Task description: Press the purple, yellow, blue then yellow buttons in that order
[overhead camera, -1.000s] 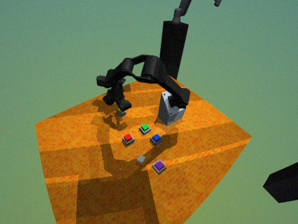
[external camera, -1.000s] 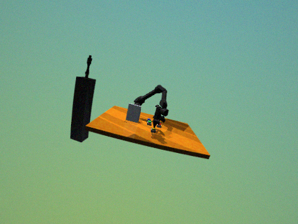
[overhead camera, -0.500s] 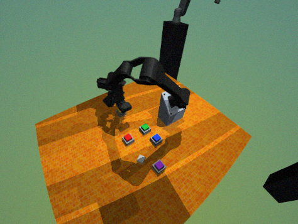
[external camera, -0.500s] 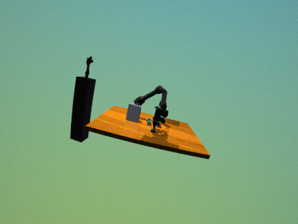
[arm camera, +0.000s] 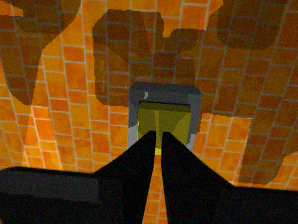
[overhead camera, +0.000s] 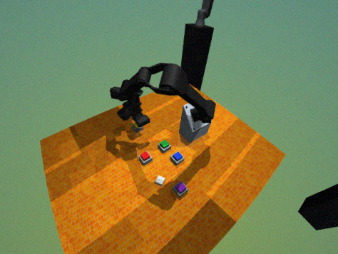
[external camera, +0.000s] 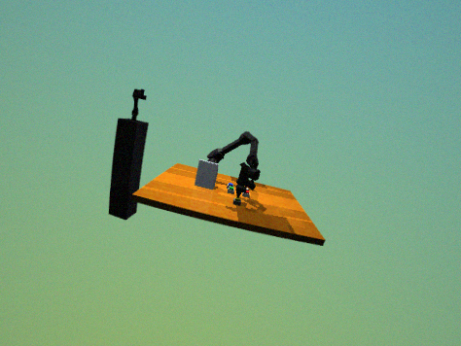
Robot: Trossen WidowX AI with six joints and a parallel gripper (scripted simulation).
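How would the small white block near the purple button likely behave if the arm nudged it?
The white block looks small and loose on the table, so it would probably slide easily. Its flat, boxy faces make rolling unlikely. It lies close to the purple button.

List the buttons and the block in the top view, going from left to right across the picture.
Yellow button under the shut gripper → red button → white block → green button → blue button → purple button.
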